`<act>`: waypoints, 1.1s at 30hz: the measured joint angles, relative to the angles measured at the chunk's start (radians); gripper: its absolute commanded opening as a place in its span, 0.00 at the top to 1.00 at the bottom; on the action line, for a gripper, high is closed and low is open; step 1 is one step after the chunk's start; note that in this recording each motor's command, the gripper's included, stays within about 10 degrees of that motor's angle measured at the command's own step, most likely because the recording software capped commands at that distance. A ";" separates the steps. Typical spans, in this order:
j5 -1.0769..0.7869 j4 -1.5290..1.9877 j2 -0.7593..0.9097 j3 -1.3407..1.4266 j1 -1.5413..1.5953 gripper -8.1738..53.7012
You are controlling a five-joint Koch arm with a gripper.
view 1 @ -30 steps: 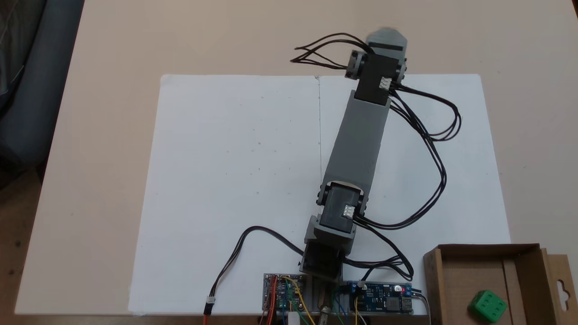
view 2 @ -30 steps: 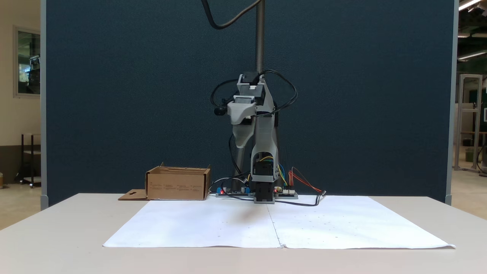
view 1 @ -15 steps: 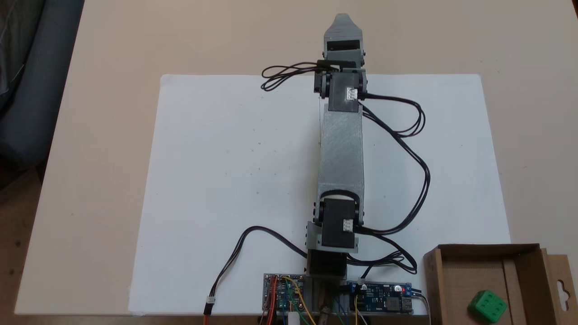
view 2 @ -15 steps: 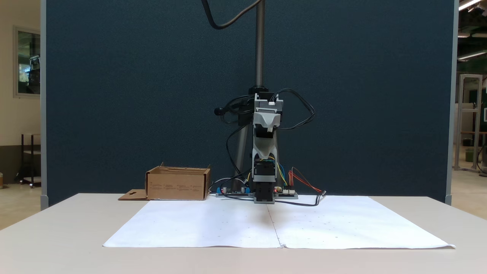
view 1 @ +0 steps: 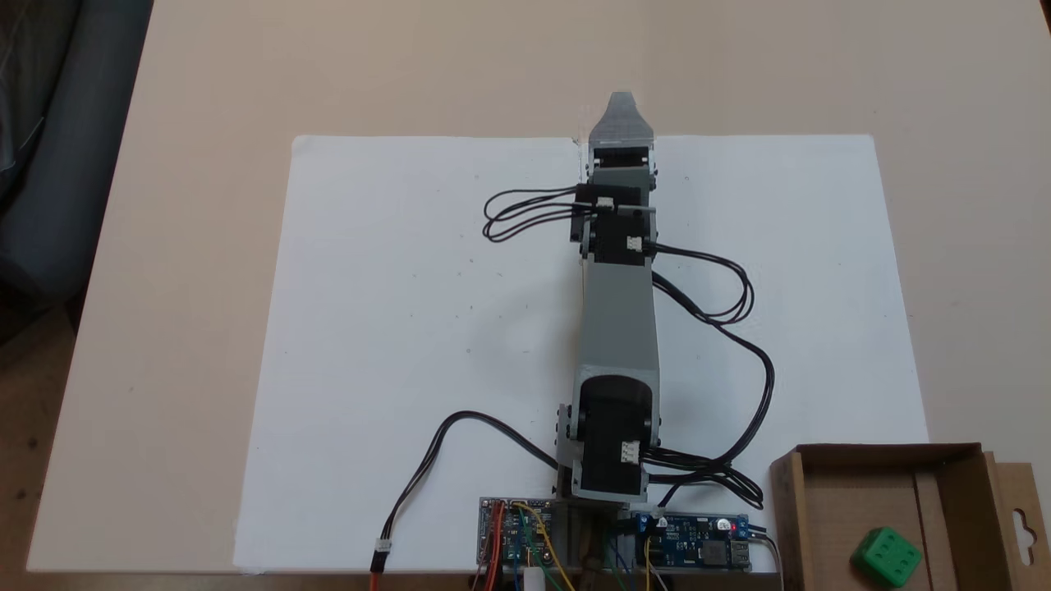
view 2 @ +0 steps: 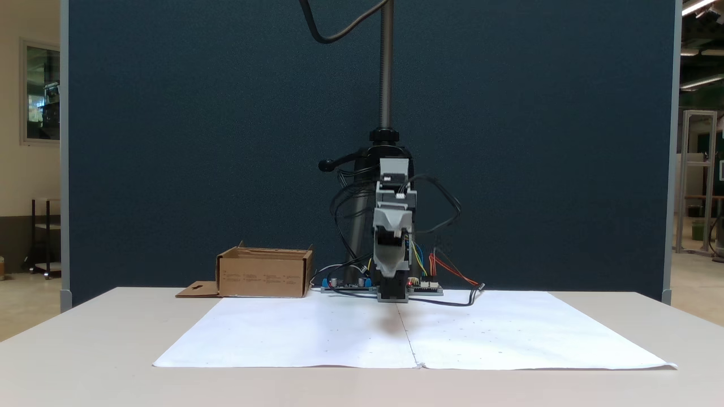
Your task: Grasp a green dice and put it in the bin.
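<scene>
Both fixed views show a beige table (view 1: 164,246) with a large white paper sheet (view 1: 410,328) spread over it. Nearest the front camera lies the sheet's front edge (view 2: 416,366), with a straight seam running back along its middle toward the arm.

Above the sheet, the gripper (view 1: 621,107) points away from the base; from above, its grey tip reaches just past the sheet's far edge. From the front the gripper (view 2: 389,270) hangs low before the arm, clear of the paper, with a faint shadow beneath it. Only one grey tapered jaw shows in either view, the other lying behind it, so I cannot tell whether the jaws are parted or closed. Nothing is seen between them.

Behind the gripper, the grey forearm (view 1: 617,328) runs straight back to the base, with black motors at its joints and loops of black cable (view 1: 739,328) at the side. Circuit boards (view 1: 608,542) with coloured wires sit by the base at the sheet's rear edge.

Beside the boards stands the bin (view 1: 787,509), at the lower right from above and to the left of the arm from the front (view 2: 264,276). Its flap with the hang-hole lies flat on its outer side. The green dice (view 1: 886,556) rests on the bin's floor, well apart from the gripper.

Farthest back, a dark blue partition (view 2: 169,141) stands behind the table, with a metal pole (view 2: 386,62) rising before it.
</scene>
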State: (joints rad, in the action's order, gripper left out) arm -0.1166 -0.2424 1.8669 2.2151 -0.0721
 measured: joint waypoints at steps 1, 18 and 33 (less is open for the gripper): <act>0.000 -0.034 0.003 0.048 0.000 0.16; 0.000 -0.649 0.149 0.653 0.029 0.17; 0.000 -1.112 0.359 0.850 0.072 0.16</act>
State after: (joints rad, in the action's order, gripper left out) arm -0.1166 -1.3545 2.2258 3.0649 0.0000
